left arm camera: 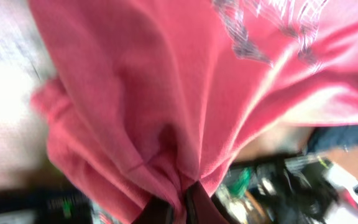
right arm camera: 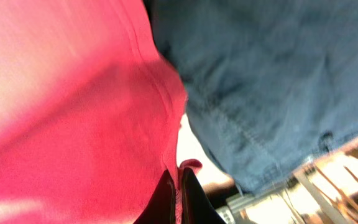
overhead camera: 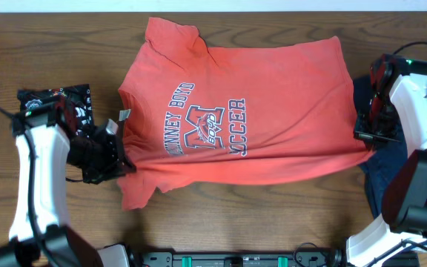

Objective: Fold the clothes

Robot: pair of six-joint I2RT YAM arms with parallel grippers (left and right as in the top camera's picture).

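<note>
The coral-red T-shirt (overhead camera: pixel 273 126) lies print-up and wrinkled in the centre of the table (overhead camera: pixel 50 44). The left gripper (overhead camera: pixel 123 165) grasps its edge at 8 o'clock, and the right gripper (overhead camera: pixel 362 136) grasps its hem at 3 o'clock. A black shirt (overhead camera: pixel 80 100) lies at 9 o'clock and a navy shirt (right arm camera: pixel 278 93) at 4 o'clock, each partly under an arm.

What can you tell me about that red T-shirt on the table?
The coral-red T-shirt looks like soft cotton, with navy-and-white soccer lettering around an M. It lies spread print-up on the wooden table, collar toward the left gripper, which pinches its shoulder. The right gripper pinches the hem corner, beside a dark navy garment.
</note>
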